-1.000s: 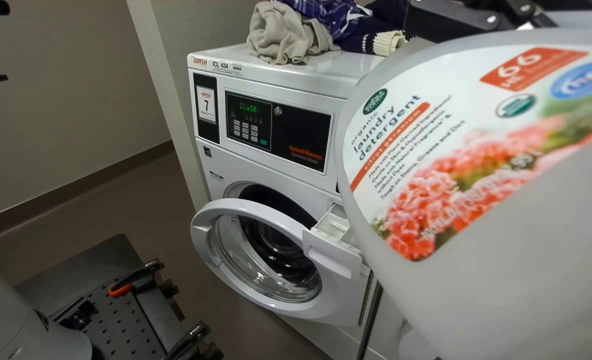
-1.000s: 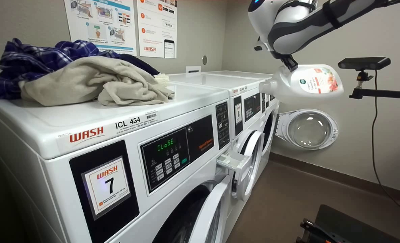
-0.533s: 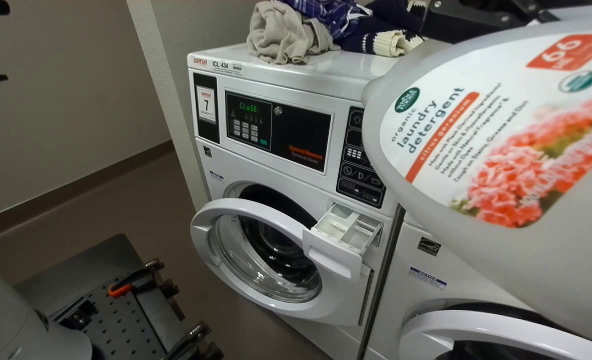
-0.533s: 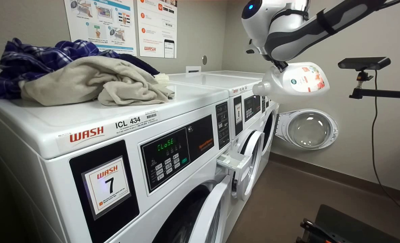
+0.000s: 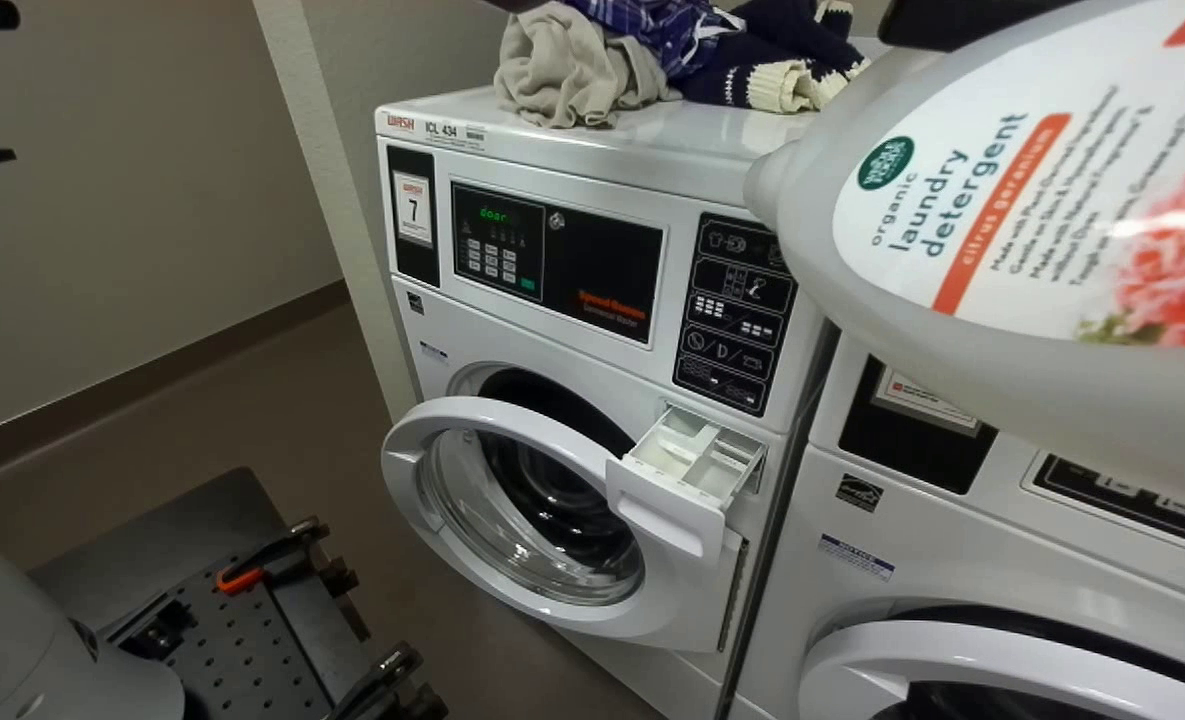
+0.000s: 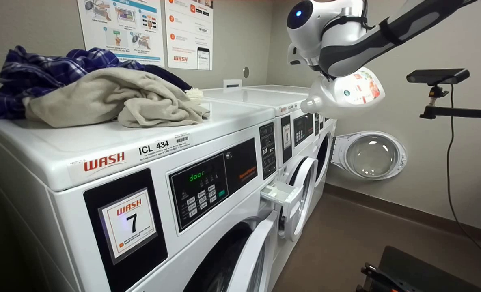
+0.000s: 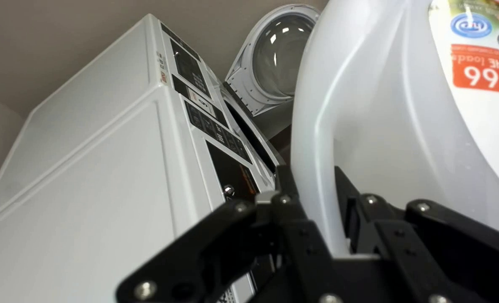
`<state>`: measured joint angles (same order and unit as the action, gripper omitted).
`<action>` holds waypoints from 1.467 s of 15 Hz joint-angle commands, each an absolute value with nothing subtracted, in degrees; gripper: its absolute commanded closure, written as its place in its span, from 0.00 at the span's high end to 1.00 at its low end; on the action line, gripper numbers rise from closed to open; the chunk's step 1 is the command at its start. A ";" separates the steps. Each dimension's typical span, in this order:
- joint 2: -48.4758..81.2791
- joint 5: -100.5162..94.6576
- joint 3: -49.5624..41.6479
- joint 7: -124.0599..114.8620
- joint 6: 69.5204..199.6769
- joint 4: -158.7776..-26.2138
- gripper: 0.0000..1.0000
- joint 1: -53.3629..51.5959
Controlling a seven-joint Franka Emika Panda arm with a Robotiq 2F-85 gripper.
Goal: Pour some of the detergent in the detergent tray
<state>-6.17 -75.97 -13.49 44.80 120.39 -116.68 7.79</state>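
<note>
White detergent bottle (image 6: 344,100), handle (image 7: 314,126) clamped in the end effector (image 7: 316,183).

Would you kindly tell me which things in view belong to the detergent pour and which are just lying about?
For the pour: gripper, detergent bottle, detergent tray open on washer 7.
Just lying about, atop it: beige cloth, blue plaid cloth, navy garment.

Detergent bottle (image 6: 348,95) at a steeper tilt, washer display (image 6: 197,176) from "CLOSE" to "door"
</note>
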 commanded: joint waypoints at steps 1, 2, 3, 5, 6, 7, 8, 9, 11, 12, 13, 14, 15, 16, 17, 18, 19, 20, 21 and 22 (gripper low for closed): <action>-7.40 -80.18 -12.68 49.59 122.52 -115.33 0.06 8.66; -7.53 -81.00 -12.71 50.26 123.20 -115.35 0.06 8.70; -7.70 -81.60 -12.75 50.86 123.69 -115.37 0.06 8.73; -8.00 -82.76 -12.82 51.60 124.83 -115.47 0.06 8.85; -8.17 -83.10 -12.85 52.34 125.20 -115.59 0.06 8.89; -8.36 -83.65 -12.88 52.56 125.60 -115.69 0.06 8.94; -8.45 -83.80 -12.88 52.96 125.75 -115.71 0.06 8.95; -8.59 -84.01 -12.89 53.35 125.98 -115.79 0.06 8.97; -8.84 -84.41 -12.89 53.85 126.34 -115.92 0.06 9.01; -8.92 -84.68 -12.90 53.97 126.54 -116.03 0.06 9.04; -8.94 -85.08 -12.91 53.94 126.75 -116.11 0.06 9.07; -8.89 -85.40 -12.89 53.68 126.76 -116.15 0.06 9.09; -8.86 -85.42 -12.86 53.49 126.77 -116.25 0.06 9.07; -8.93 -85.12 -12.83 53.78 126.74 -116.41 0.06 9.03; -8.97 -85.21 -12.79 53.55 126.80 -116.51 0.06 9.01; -9.02 -85.00 -12.72 53.61 126.71 -116.62 0.06 8.93; -9.03 -84.90 -12.67 53.68 126.71 -116.68 0.06 8.89; -9.05 -84.89 -12.60 53.59 126.70 -116.75 0.06 8.85; -9.03 -84.87 -12.53 53.45 126.69 -116.83 0.06 8.82; -9.01 -84.93 -12.49 53.34 126.74 -116.93 0.06 8.82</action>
<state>-7.02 -83.43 -13.24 50.58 125.76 -116.79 8.18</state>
